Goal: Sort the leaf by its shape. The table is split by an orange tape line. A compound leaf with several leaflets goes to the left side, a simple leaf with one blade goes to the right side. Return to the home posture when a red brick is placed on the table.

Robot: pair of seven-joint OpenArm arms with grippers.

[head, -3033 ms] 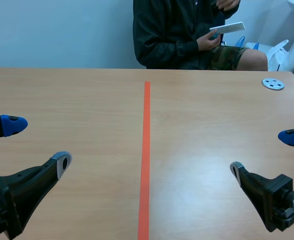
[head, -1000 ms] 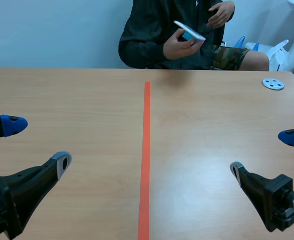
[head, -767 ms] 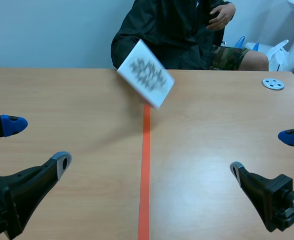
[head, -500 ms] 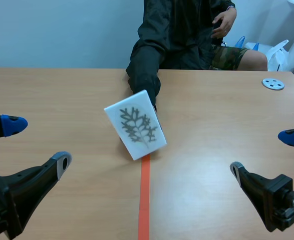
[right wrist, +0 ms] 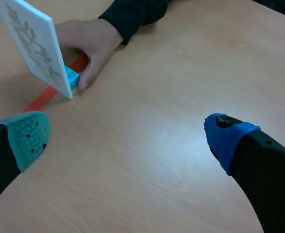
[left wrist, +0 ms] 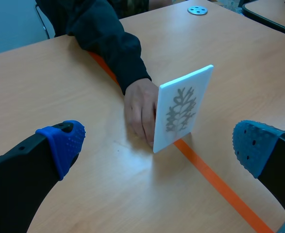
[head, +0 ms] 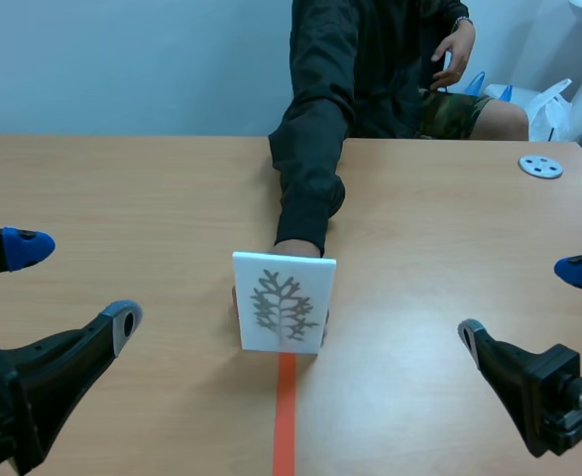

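Observation:
A white card (head: 283,302) printed with a grey leaf of several leaflets stands upright on the orange tape line (head: 286,416) at mid-table. A person's hand (left wrist: 140,109) holds it from behind, the black sleeve (head: 310,169) reaching across the table. In the left wrist view the card (left wrist: 182,108) is ahead of my open left gripper (left wrist: 164,145). In the right wrist view the card (right wrist: 33,46) has a small blue base (right wrist: 72,77) and stands ahead and to the side of my open right gripper (right wrist: 127,133). Both grippers (head: 67,288) (head: 533,302) sit low near the front, apart from the card.
A small grey disc with holes (head: 540,167) lies at the far right of the table, also seen as the disc (left wrist: 197,9) in the left wrist view. The person sits across the table at the far edge.
The person brought the card from their lap across the table and set it upright on the tape line. Neither arm has moved.

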